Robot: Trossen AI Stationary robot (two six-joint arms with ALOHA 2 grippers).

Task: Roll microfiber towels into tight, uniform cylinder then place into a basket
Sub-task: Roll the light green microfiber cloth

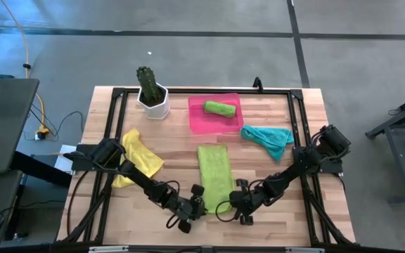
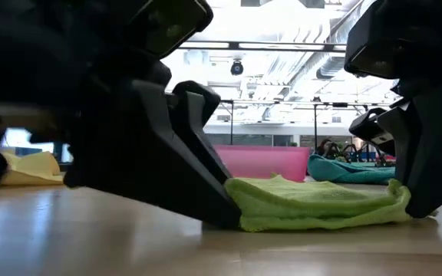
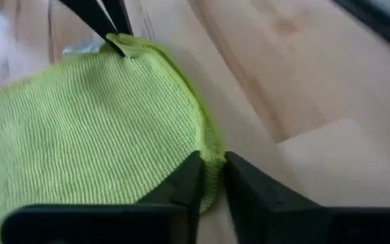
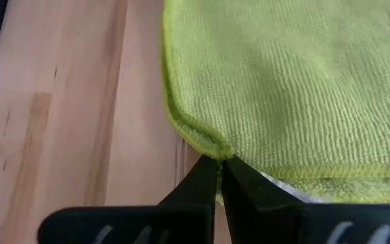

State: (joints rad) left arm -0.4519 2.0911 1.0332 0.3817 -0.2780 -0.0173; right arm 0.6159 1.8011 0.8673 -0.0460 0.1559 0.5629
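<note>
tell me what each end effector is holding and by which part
Both pinch the flat lime green towel at its near end: left end effector on one corner's hem, right end effector on the other corner.

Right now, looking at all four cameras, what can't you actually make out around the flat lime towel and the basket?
- Low view: the basket shows only as a pink wall; its inside and the rolled towel seen from above are hidden.
- Low view: the yellow towel is mostly blocked by the dark left arm.
- Wrist views: the flat lime towel runs off the frame, so its far end is cut off.
- High view: both grippers' fingertips are too small to judge.
</note>
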